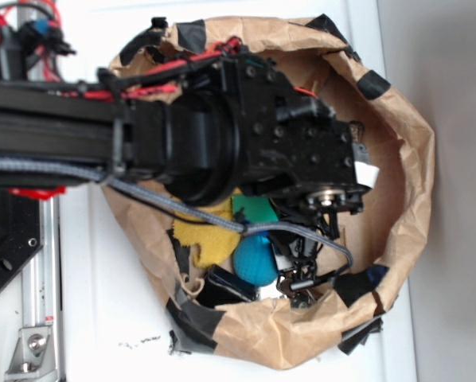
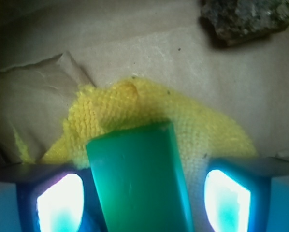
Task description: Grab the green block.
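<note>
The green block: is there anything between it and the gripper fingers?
Nothing visible. In the wrist view the green block lies between the two fingers of the gripper, with open gaps on both sides. The yellow cloth lies under and behind it.

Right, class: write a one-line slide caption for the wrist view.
Flat solid-green foam block between the open gripper's blue fingers, lying over a yellow knitted cloth on brown paper.

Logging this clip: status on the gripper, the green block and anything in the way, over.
Gripper open, fingers either side of green block, not clamped. Block lies on yellow cloth inside paper bag. Blue ball beside it, not blocking.
</note>
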Available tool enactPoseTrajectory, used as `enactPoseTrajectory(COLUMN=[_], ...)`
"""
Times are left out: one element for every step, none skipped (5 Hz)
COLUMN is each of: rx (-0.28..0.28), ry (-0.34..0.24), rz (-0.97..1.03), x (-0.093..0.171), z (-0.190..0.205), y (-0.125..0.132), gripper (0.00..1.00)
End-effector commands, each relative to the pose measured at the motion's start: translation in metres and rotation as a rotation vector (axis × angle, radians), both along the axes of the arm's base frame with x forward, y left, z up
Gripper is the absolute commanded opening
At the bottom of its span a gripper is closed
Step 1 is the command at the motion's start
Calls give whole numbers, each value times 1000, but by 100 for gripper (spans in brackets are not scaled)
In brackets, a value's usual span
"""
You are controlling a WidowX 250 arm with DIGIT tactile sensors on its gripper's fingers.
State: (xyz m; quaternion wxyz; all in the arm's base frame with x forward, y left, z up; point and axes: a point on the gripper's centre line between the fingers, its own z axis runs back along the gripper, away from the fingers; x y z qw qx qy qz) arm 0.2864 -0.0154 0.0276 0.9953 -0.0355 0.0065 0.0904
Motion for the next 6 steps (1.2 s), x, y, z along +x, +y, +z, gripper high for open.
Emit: enactPoseTrajectory(rx=[4, -1, 30, 28, 130, 96], ry=[-49, -130, -224, -268, -210, -173], rz=[-67, -99, -141, -151, -105, -128], x=[-7, -4, -1, 0, -2, -4], z=[12, 40, 90, 140, 188, 177], y=[-6, -3, 2, 13, 21, 18], gripper=[0, 0, 0, 0, 0, 0])
